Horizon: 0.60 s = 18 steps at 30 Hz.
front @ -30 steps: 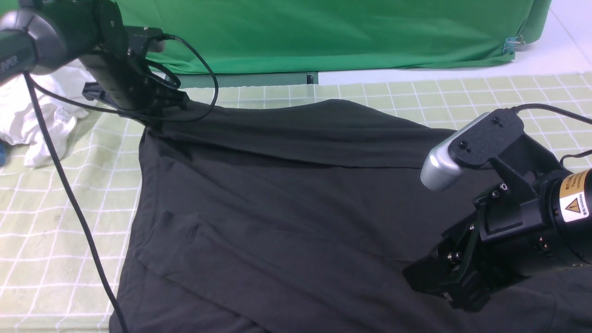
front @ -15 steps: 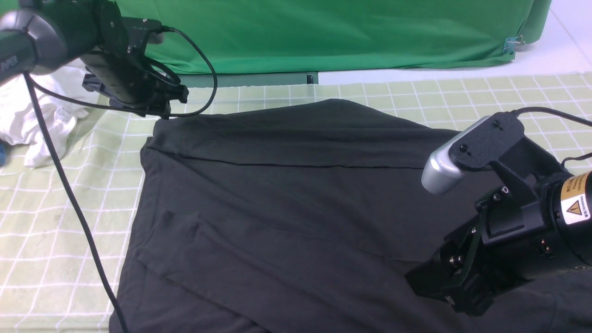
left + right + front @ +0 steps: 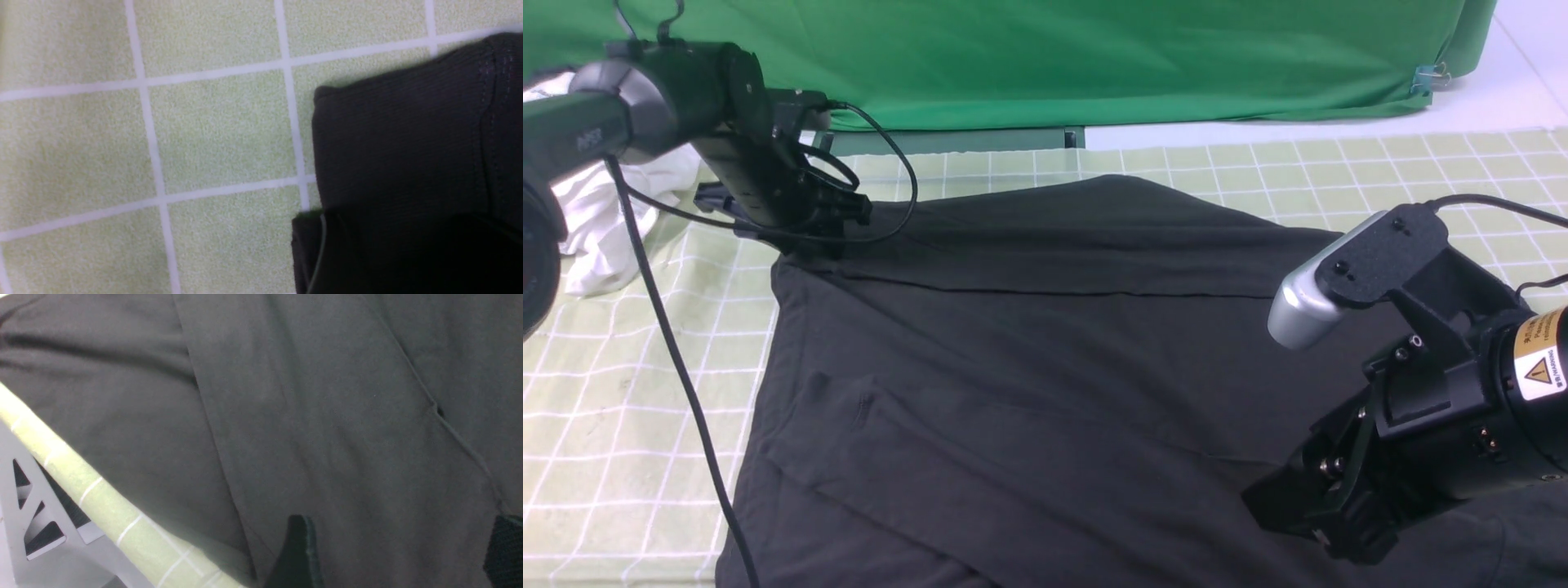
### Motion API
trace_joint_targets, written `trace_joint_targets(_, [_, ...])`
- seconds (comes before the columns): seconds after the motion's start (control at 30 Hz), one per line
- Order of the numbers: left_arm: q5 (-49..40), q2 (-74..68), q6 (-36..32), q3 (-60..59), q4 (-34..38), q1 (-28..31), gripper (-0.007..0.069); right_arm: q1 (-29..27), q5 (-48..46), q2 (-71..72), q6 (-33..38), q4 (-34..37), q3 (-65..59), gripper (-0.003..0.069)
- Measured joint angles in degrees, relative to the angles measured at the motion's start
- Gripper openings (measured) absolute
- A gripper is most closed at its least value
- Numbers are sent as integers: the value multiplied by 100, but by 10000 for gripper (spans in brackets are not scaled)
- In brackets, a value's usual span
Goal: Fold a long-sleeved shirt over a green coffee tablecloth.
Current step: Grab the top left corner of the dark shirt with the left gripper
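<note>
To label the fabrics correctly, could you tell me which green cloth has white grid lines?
The pale yellow-green tablecloth under the black shirt; the deep-green backdrop cloth behind it is plain.

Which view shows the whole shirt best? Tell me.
Front view: the shirt lies spread across the tablecloth, most of it in frame. Left wrist view shows only a ribbed edge; right wrist view only plain fabric with a seam.
</note>
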State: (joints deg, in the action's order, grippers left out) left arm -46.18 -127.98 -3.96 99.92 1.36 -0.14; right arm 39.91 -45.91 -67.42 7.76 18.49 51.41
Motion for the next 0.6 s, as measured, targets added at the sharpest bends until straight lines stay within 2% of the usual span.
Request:
trace_joint_targets(0.13, [5, 0, 27, 0, 0, 0, 325, 0, 0, 0, -13, 0, 0, 556])
trace_joint_targets(0.23, [-1, 0, 27, 13, 6, 0, 212, 0, 0, 0, -13, 0, 0, 556])
trace_joint_targets(0.27, [-1, 0, 21, 13, 6, 0, 139, 0, 0, 0, -16, 0, 0, 556])
trace_joint_targets(0.37, [-35, 5, -103, 19, 6, 0, 46, 0, 0, 0, -16, 0, 0, 556])
trace_joint_targets(0.6, [-214, 258, -115, 19, 56, 0, 34, 0, 0, 0, -16, 0, 0, 556])
